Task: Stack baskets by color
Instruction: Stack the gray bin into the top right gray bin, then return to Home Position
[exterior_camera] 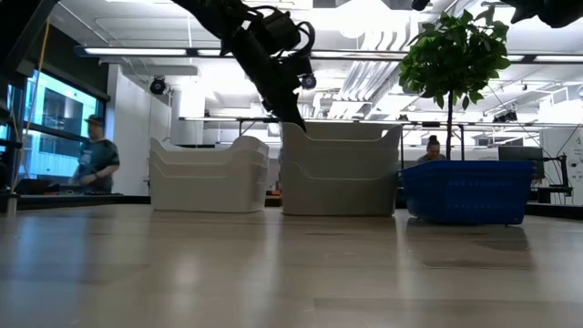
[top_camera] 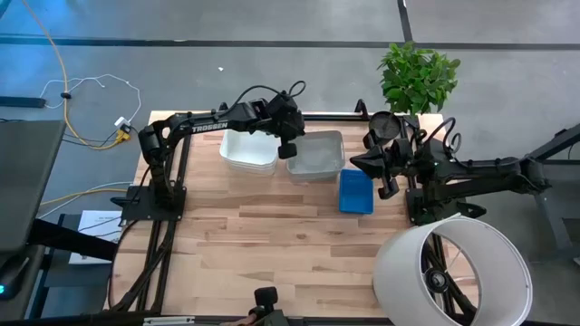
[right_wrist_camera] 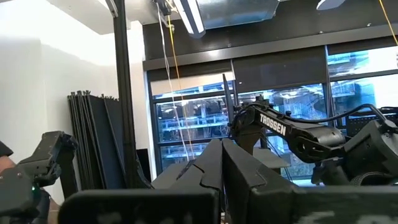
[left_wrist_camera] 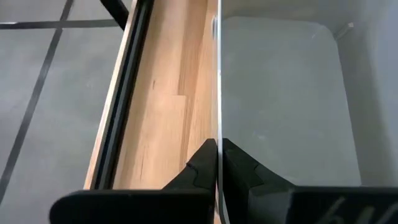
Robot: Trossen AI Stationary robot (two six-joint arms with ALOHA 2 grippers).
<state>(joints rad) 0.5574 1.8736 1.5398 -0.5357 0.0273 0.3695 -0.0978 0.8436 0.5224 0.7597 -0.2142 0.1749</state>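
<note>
Wooden table [top_camera: 272, 235], left hand [top_camera: 292, 149] pinching grey basket [top_camera: 319, 156] rim, right hand [top_camera: 388, 186] closed, empty.

Left arm: extended from its base at the table's left side toward the far middle, elbow raised, wrist bent downward. Left gripper [top_camera: 290, 150]: lowered at the far middle of the table, fingers [left_wrist_camera: 202, 163] pressed together on the thin wall of the grey basket [top_camera: 319, 156], one finger seen on each side of that wall in the left wrist view.

Right arm: folded at the table's right side, forearm held level above the surface. Right gripper [right_wrist_camera: 222, 155]: raised clear of the table at the far right, fingers closed against each other, nothing gripped, pointed out toward the room.
</note>
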